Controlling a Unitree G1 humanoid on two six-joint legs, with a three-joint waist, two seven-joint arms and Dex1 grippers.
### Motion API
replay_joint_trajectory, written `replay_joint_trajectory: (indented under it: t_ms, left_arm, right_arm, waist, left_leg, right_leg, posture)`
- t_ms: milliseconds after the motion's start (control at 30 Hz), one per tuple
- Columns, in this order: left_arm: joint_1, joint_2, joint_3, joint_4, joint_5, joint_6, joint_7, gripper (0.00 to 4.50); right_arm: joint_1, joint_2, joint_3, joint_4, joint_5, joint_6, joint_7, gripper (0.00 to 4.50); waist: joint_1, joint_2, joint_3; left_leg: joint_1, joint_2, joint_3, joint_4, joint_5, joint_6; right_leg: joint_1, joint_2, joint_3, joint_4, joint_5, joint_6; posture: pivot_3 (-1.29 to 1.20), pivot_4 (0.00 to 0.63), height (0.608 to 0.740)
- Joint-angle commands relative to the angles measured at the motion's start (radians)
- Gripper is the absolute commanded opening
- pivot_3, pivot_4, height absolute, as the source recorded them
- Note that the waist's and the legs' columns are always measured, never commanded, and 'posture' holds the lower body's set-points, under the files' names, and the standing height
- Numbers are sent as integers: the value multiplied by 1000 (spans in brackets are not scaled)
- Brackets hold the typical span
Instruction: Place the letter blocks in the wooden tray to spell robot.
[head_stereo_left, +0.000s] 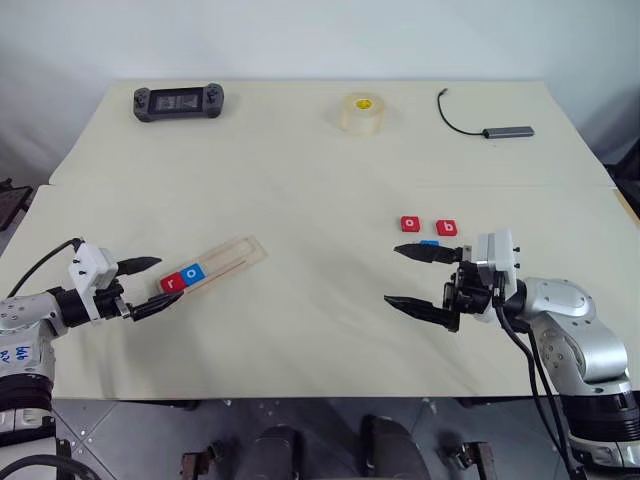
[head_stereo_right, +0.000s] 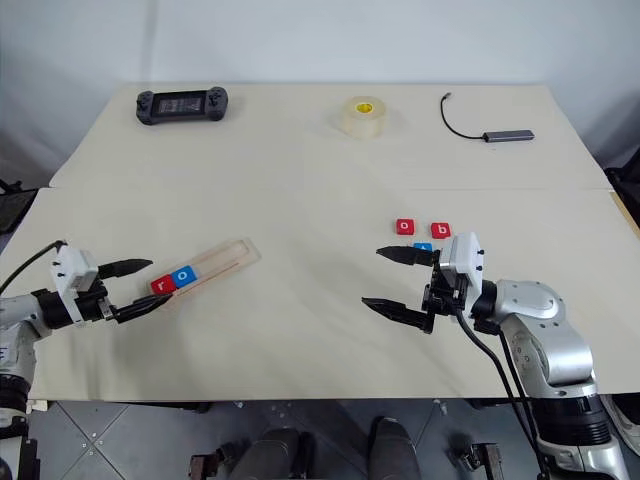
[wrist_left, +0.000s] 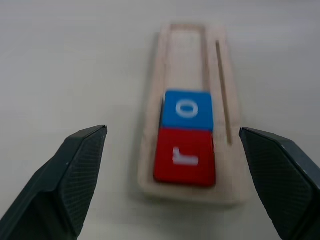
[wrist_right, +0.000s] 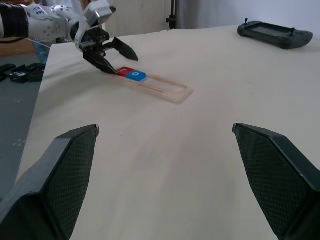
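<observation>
The wooden tray (head_stereo_left: 232, 257) lies slanted on the left part of the table. At its near end sit a red "r" block (wrist_left: 185, 156) and, touching it, a blue "o" block (wrist_left: 187, 109). My left gripper (head_stereo_left: 152, 284) is open, its fingertips on either side of that near end, not touching the blocks. On the right lie a red "o" block (head_stereo_left: 409, 224) and a red "b" block (head_stereo_left: 446, 227). A blue block (head_stereo_left: 429, 243) lies just in front of them, partly hidden by a finger. My right gripper (head_stereo_left: 394, 275) hovers open and empty beside them, pointing left.
Along the far edge lie a black game controller (head_stereo_left: 178, 101), a roll of clear tape (head_stereo_left: 362, 112) and a grey USB hub with its cable (head_stereo_left: 505, 131). The table (head_stereo_left: 320, 190) is cream-coloured, and a seam crosses it at mid depth.
</observation>
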Motion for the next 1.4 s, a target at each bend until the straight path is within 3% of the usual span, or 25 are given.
replay_joint_trajectory:
  t_ms: [33,600,767,800,1033,1233,1400]
  left_arm:
    - [-33,3,-15,60,21,-45,-43,4500]
    - [-71,-39,-74,157,87,-76,-18,4500]
    - [-67,-37,-75,173,84,-81,-25,3401]
    - [-66,-39,-75,171,83,-84,-27,3400]
    - [-64,-85,-115,10,57,-70,-75,3401]
    - [-113,-207,-212,-229,58,-45,-64,3401]
    - [-185,-291,-316,-283,110,-45,-59,3401]
  right_arm:
    - [14,-22,-37,-56,25,10,-16,4492]
    - [7,-27,-40,-73,29,27,-42,4492]
    - [3,-29,-37,-63,24,23,-36,4500]
    - [3,-30,-37,-61,24,22,-34,4500]
    - [23,-55,-56,-37,16,11,-13,4500]
    - [105,-103,-112,-25,2,-11,1,4500]
    - [204,-129,-188,-64,8,-5,-25,4500]
  waist:
    - [0,0,0]
    - [5,0,-1]
    - [2,0,-1]
    - [2,0,-1]
    - [10,0,-1]
    - [30,-1,0]
    - [27,-1,0]
  left_leg:
    - [0,0,0,0,0,0]
    - [2,-1,0,1,0,1]
    - [2,-1,0,1,1,1]
    - [2,-1,0,1,1,1]
    - [2,-1,-1,1,1,1]
    - [0,-3,-2,2,1,2]
    - [-1,-2,-1,2,1,2]
  right_leg:
    - [0,0,0,0,0,0]
    - [1,-2,0,3,0,0]
    - [1,-2,1,4,0,0]
    - [1,-2,1,4,0,0]
    - [1,-2,1,4,0,0]
    - [1,-2,1,2,0,0]
    - [1,-2,0,1,0,1]
  posture:
    - [0,150,740]
    - [0,150,740]
    - [0,150,740]
    - [0,150,740]
    - [0,150,740]
    - [0,150,740]
    - [0,150,740]
